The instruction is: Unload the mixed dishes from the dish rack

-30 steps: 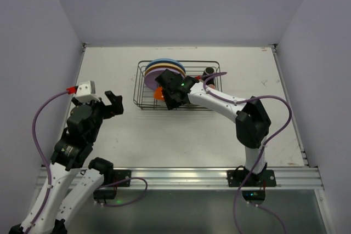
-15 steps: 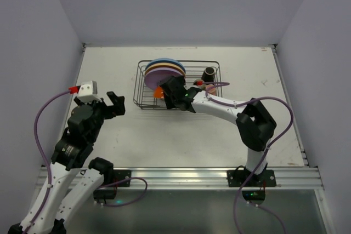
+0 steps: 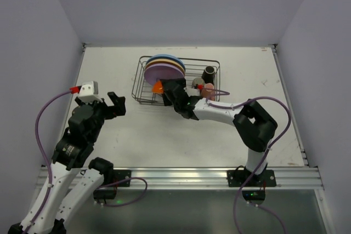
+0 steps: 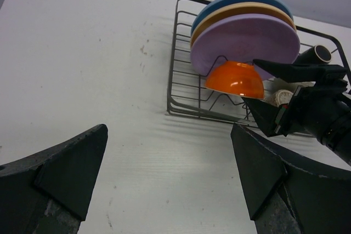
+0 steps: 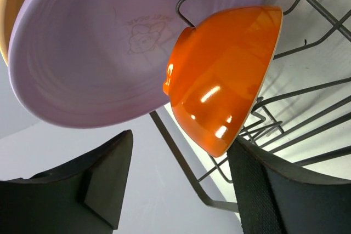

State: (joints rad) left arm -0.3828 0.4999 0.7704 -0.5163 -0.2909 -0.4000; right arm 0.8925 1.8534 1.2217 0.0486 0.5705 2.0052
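Hovering above the bench [image 3: 109, 69], the left pincer [image 4: 168, 130] gapes at full width with nothing between its fingers. The rack [image 4: 171, 69] sits ahead of it and to its right, well apart. The right pincer [image 5: 180, 138] is low at the rack's near left corner, jaws parted to either side of the one orange bowl [image 5: 225, 75], which is tipped on its side. One finger is right at its rim, the other apart, so no grip is closed. Just beyond the bowl stand three plates [image 4: 247, 42] on edge, purple nearest. Right of this pincer three cups show: dark [image 3: 209, 73], greyish [image 3: 199, 84] and pink [image 3: 209, 91].
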